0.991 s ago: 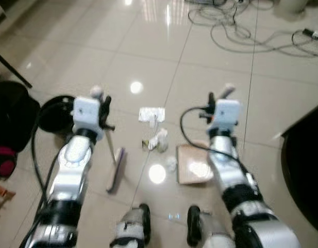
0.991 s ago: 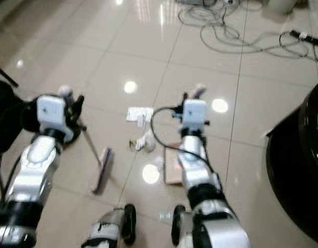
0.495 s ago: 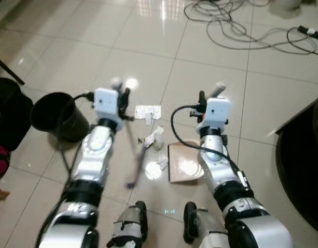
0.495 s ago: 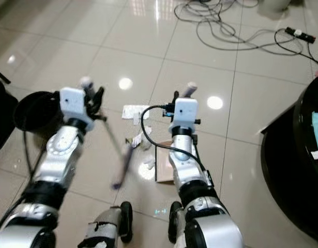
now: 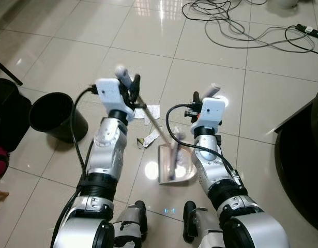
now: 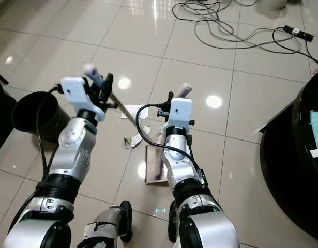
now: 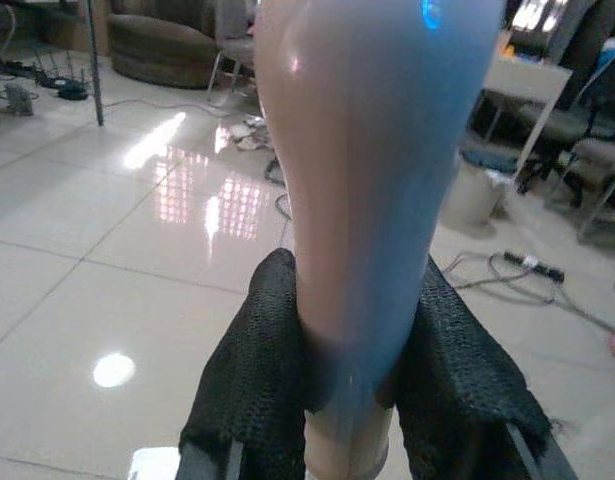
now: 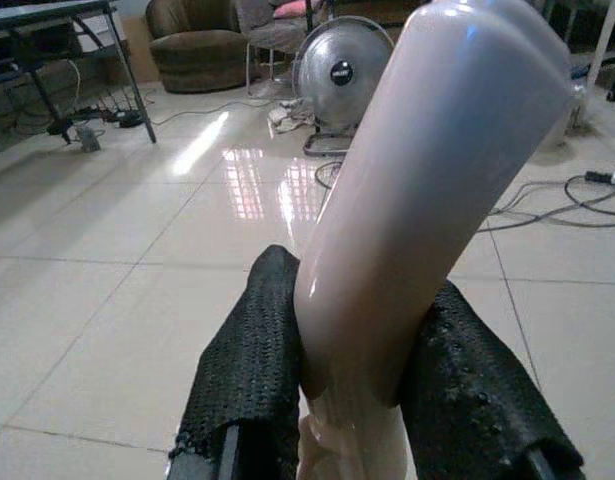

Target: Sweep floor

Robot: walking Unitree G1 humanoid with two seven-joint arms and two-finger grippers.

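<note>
Fingers of the left gripper (image 5: 132, 86) clamp the broom handle (image 7: 372, 190), its head (image 5: 172, 161) resting below in the dustpan (image 5: 185, 173), whose handle (image 8: 427, 190) the right gripper (image 5: 202, 98) squeezes, paper scraps (image 5: 151, 137) lying between.

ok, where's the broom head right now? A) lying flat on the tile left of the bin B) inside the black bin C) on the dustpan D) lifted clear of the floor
C: the broom held by the left gripper slants down so that its head rests on the dustpan, whose handle the right gripper holds; the black bin stands apart on the robot's left.
</note>
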